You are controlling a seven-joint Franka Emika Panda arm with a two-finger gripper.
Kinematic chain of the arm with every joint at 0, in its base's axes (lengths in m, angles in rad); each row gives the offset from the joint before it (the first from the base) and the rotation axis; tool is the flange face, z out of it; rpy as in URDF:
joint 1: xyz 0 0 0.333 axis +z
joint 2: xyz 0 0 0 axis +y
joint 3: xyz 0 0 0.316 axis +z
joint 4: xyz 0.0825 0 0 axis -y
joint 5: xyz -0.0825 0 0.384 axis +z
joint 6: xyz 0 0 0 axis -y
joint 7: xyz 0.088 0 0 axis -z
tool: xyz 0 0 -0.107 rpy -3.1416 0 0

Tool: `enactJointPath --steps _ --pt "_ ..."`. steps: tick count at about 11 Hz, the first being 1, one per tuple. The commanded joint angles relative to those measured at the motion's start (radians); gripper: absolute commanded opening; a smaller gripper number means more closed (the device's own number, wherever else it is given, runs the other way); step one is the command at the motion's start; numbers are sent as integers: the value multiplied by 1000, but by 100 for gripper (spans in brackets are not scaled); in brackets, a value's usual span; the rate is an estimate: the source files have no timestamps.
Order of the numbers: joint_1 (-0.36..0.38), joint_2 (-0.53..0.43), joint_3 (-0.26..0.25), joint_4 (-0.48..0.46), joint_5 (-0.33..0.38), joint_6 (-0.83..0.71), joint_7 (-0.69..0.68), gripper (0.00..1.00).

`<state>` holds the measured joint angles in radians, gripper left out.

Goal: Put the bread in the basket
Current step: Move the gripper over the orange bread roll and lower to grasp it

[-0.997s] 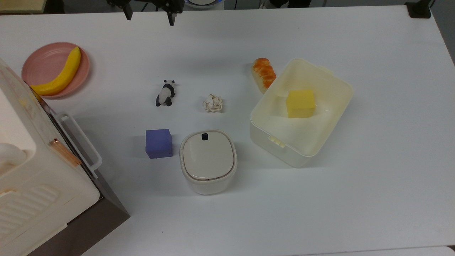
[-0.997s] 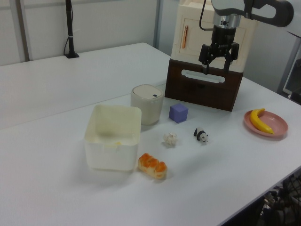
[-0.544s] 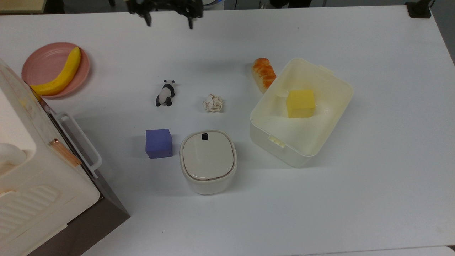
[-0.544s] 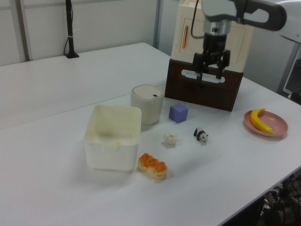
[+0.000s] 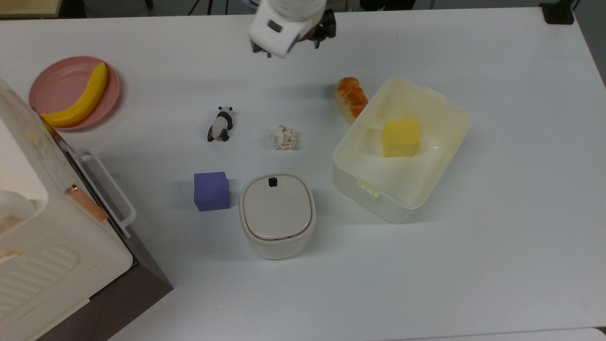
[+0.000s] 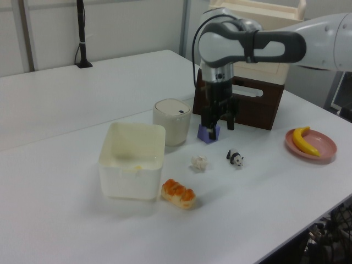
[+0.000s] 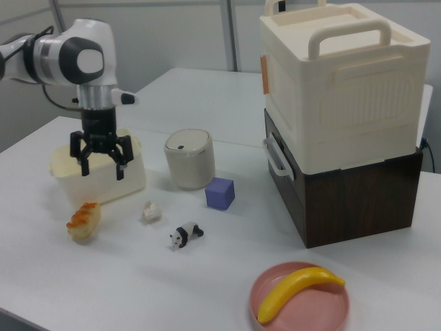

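While the robot hand [image 7: 100, 157] hung open and empty above the surface [image 5: 497, 260], the bread [image 5: 351, 97] waited outside the basket [image 5: 416, 201].
1 yellow cube [image 5: 400, 137] sat inside the basket; the bread lay touching its outer wall, likely leaving little finger room on that side.

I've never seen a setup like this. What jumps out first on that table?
Probably the white robot arm, its open gripper hanging above the table near a toy bread loaf. The loaf lies against the outside of a cream basket that holds a yellow cube. A banana on a pink plate brightens the top view's left.
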<state>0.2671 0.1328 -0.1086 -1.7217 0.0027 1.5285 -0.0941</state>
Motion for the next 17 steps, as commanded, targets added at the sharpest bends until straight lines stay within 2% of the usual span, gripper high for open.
enactJointPath --steps 1,7,10,12,14,15,17 --pt "73 -56 -13 -111 2 80 -26 100" --pt "228 -36 -13 -320 2 445 152 100" --pt "273 62 -14 -319 -4 510 174 98" --pt "271 68 -14 -320 -17 521 174 94" --pt "274 88 -14 -322 -36 521 174 82" --pt "279 91 -14 -323 -43 519 174 71" --pt "277 76 -14 -320 -47 490 165 60"
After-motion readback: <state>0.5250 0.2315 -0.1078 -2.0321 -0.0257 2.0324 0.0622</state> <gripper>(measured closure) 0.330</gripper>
